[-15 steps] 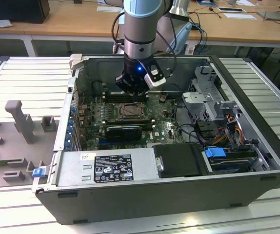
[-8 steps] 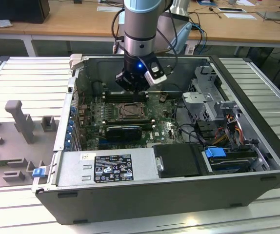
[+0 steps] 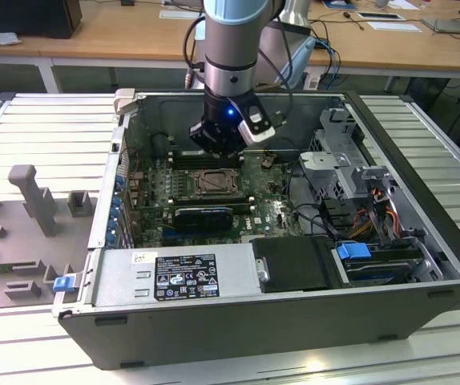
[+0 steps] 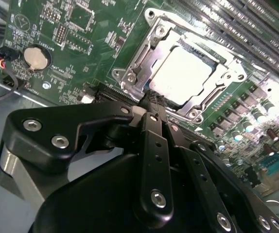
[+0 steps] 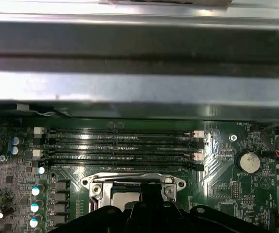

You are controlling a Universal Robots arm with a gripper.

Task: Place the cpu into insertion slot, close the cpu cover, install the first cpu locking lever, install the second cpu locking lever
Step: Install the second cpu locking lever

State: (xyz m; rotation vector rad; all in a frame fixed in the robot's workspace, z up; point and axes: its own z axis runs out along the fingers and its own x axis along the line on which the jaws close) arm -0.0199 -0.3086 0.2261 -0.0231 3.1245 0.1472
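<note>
The cpu [image 4: 181,73] lies flat in the insertion slot [image 3: 214,184] on the green motherboard, its pale silvery face showing. The cpu cover [image 4: 142,60], a silver frame plate, lies down around the chip. My gripper [image 4: 152,99] hangs just above the socket's edge, its black fingers together with nothing visible between them. In the exterior view the gripper [image 3: 216,151] sits over the far side of the socket inside the open computer case. In the first wrist view the socket frame [image 5: 100,183] shows behind the fingers' dark tip. I cannot make out the locking levers' position.
Long black memory slots [image 5: 120,145] run beside the socket, close to the case's metal wall [image 5: 130,92]. A coin battery [image 4: 36,57] sits on the board. A power supply [image 3: 182,277] and a drive cage [image 3: 342,152] crowd the case. A grey fixture tray [image 3: 30,200] lies at the exterior view's left.
</note>
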